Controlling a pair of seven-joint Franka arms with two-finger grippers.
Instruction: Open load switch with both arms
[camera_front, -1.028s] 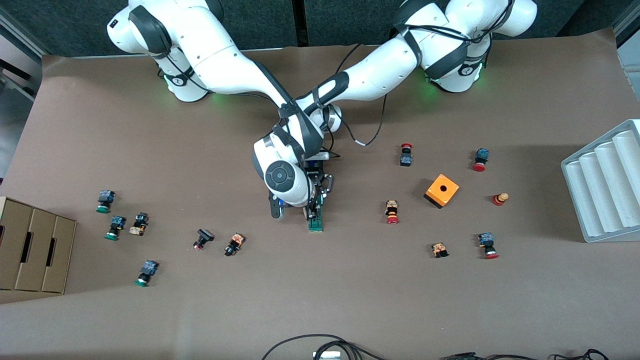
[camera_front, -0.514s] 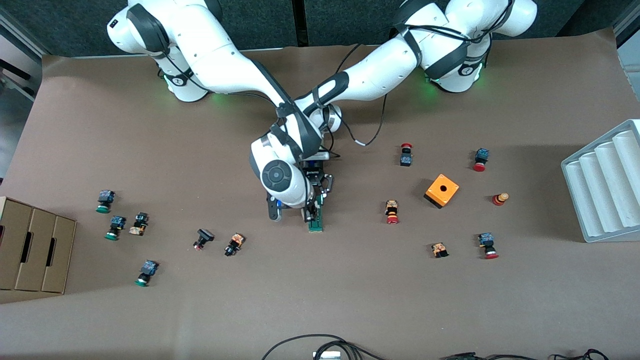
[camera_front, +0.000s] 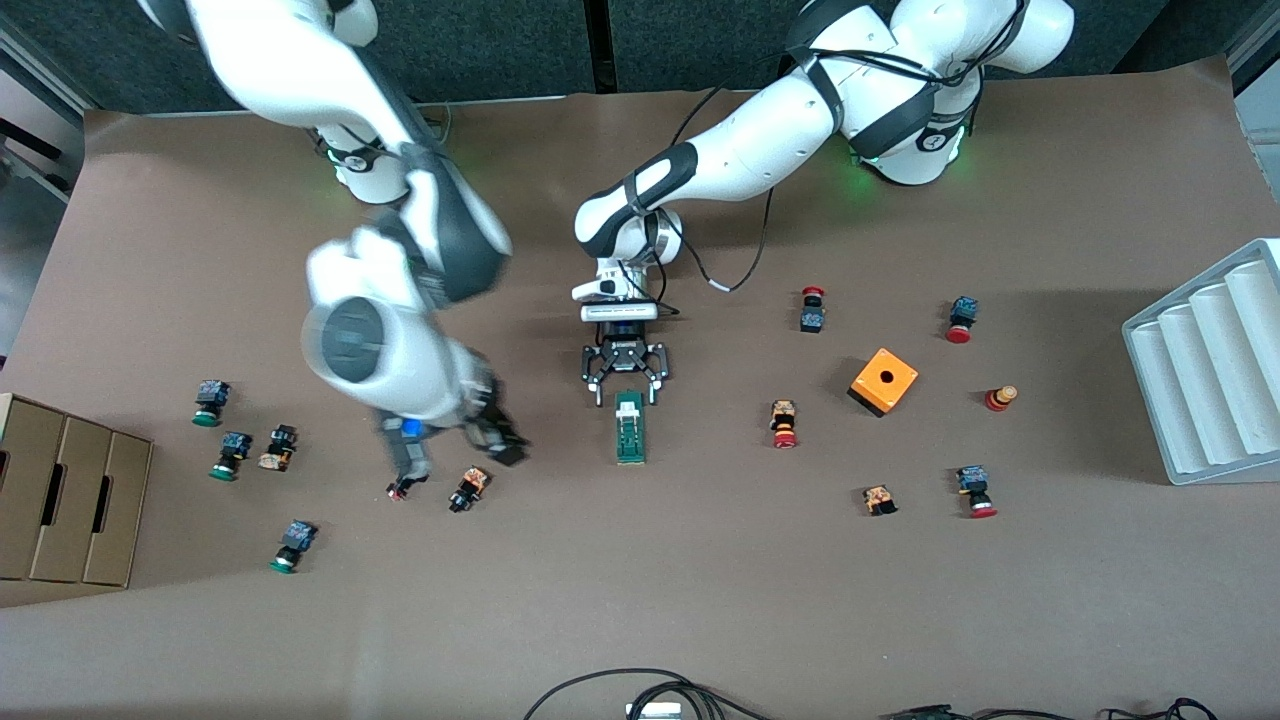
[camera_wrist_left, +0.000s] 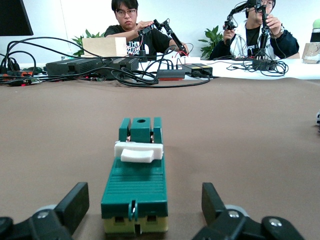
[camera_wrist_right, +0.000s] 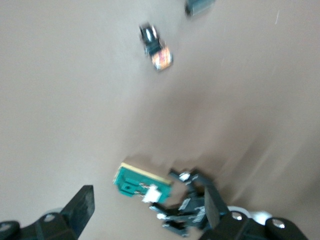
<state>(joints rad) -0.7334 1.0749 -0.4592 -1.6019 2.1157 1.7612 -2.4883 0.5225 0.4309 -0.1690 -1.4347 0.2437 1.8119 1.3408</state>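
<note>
Switch (camera_front: 630, 427) lies free mid-table, white tab (camera_wrist_left: 138, 151) raised, so opening looks done. Left gripper (camera_front: 625, 388) sits just beside its tab end, fingers spread. Right gripper (camera_front: 455, 450), open too, hangs over a nearby button (camera_front: 467, 489).

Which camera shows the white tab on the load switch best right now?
The left wrist view: the white tab sits sharp on the load switch. In the front view it is a tiny pale patch at one end; the right wrist view is blurred, showing a larger white patch.
</note>
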